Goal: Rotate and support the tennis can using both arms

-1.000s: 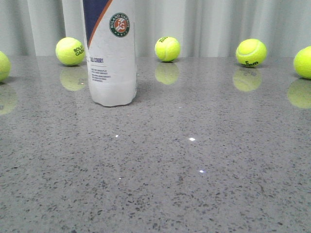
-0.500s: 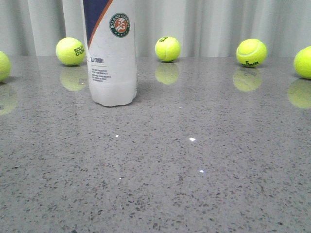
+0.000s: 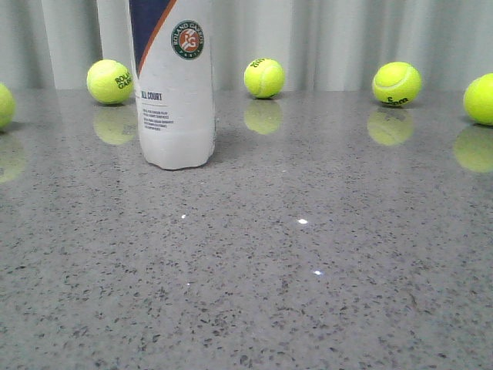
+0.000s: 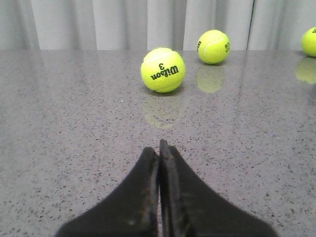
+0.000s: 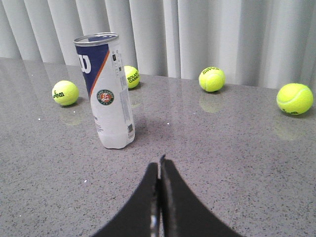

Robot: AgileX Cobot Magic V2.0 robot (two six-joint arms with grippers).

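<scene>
The tennis can (image 3: 176,85) stands upright on the grey speckled table, left of centre in the front view, its top cut off by the frame. In the right wrist view the whole tennis can (image 5: 107,94) shows, open-topped, with a navy-orange-white label and a round emblem. My right gripper (image 5: 159,163) is shut and empty, a short way in front of the can and not touching it. My left gripper (image 4: 159,146) is also shut and empty, pointing at a Wilson ball (image 4: 163,69); the can is out of that view. Neither arm shows in the front view.
Several yellow-green tennis balls line the back of the table before a pale curtain: one (image 3: 108,81) behind the can, others (image 3: 264,78) (image 3: 396,83) to its right, and partly cut-off ones at both edges (image 3: 480,99). The table (image 3: 308,270) is glossy.
The front view has shifted very slightly; the can and balls sit a few pixels further left. Nothing else has visibly moved.
</scene>
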